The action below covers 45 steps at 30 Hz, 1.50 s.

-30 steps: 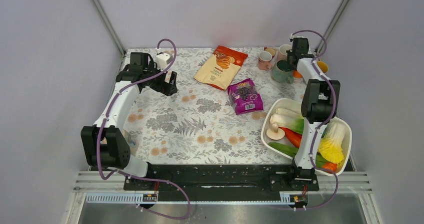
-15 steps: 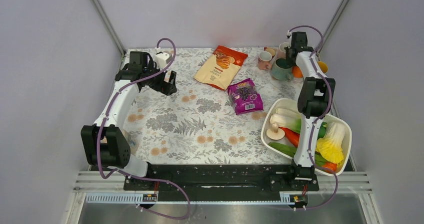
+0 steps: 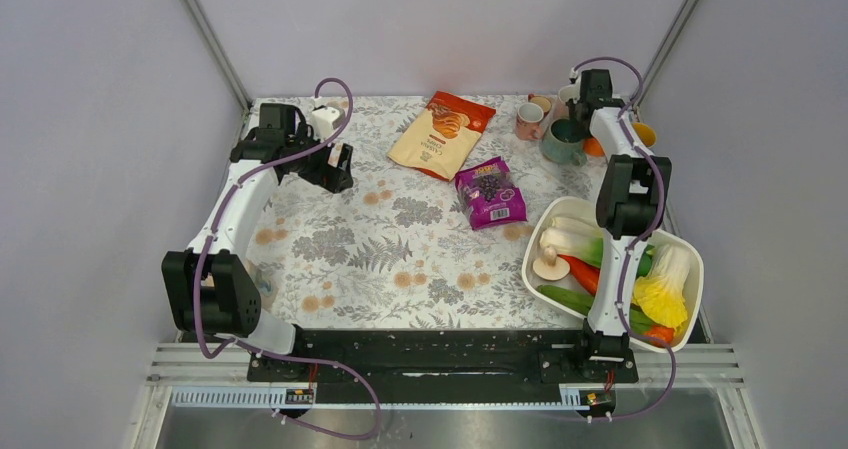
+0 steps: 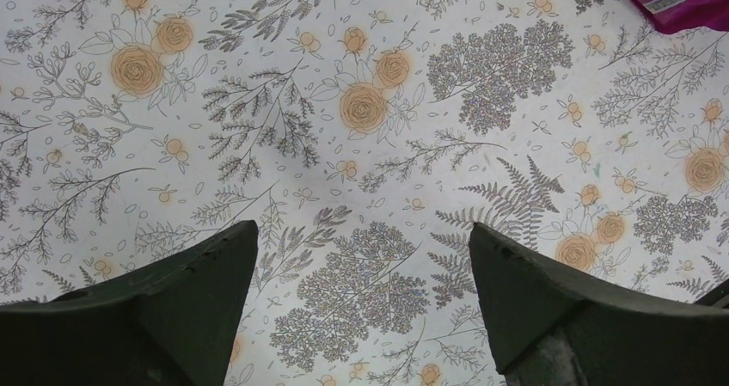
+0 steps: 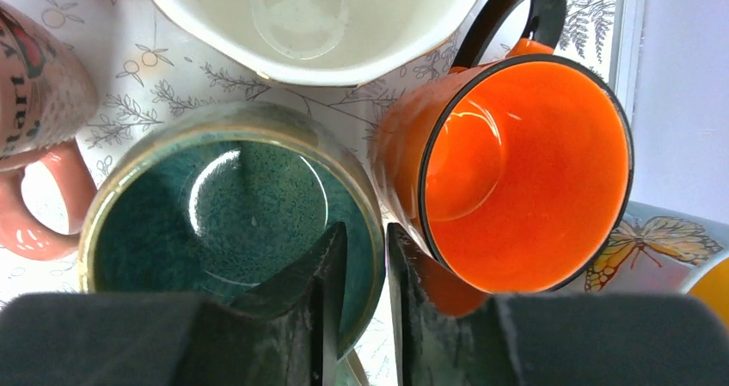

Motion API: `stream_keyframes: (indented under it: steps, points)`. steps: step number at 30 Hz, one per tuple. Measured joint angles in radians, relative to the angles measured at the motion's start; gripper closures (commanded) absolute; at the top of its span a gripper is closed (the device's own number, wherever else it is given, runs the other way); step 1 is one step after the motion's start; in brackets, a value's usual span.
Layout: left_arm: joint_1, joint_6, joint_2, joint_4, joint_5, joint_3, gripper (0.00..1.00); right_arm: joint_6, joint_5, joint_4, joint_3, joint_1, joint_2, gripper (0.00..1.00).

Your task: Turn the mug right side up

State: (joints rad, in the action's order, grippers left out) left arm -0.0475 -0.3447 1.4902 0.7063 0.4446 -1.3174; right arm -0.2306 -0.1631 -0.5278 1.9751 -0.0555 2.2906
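Observation:
A dark green mug (image 3: pixel 565 141) stands upright, mouth up, among other mugs at the back right of the table. In the right wrist view its glazed inside (image 5: pixel 223 205) faces the camera. My right gripper (image 3: pixel 584 124) is slightly open and opening astride its rim (image 5: pixel 365 240), one finger inside the mug and one outside, not pinching the wall. My left gripper (image 3: pixel 340 164) hangs wide open and empty over the flowered tablecloth at the back left (image 4: pixel 361 240).
An orange mug (image 5: pixel 524 171) touches the green one on the right. A white mug (image 5: pixel 309 16) and a pink mug (image 5: pixel 34 102) stand close by. A chips bag (image 3: pixel 440 134), a purple packet (image 3: pixel 490 192) and a vegetable bowl (image 3: pixel 535 244) lie further out.
My right wrist has shifted a little back and left over the mug group. The green mug has barely moved. The left arm has stayed still.

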Motion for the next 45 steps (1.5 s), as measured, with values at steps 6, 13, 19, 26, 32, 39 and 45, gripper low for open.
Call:
stream_keyframes:
  steps: [6,13,19,26,32,39,45]
  points:
    - [0.0,-0.014,0.0,0.011,-0.001,-0.006,0.03,0.0,0.005,0.007,-0.033,0.002,-0.013,0.48]
    - [0.006,-0.079,-0.001,0.134,-0.027,-0.067,0.01,0.012,0.016,0.014,-0.121,0.006,-0.147,0.08]
    - [0.114,-0.166,-0.044,0.294,-0.078,-0.122,0.01,0.026,0.019,0.06,-0.201,0.023,-0.358,0.01]
    - [0.317,-0.291,-0.157,0.471,-0.169,-0.107,0.01,0.031,0.027,0.096,-0.284,0.123,-0.557,0.01]
    - [0.549,-0.397,-0.248,0.547,-0.247,-0.082,0.08,0.016,0.062,0.097,-0.342,0.286,-0.608,0.01]
    - [0.726,-0.491,-0.311,0.571,-0.331,-0.028,0.34,0.014,0.1,0.097,-0.392,0.331,-0.609,0.01]
    - [0.875,-0.562,-0.326,0.512,-0.419,0.064,0.4,0.014,0.106,0.097,-0.407,0.333,-0.618,0.01]
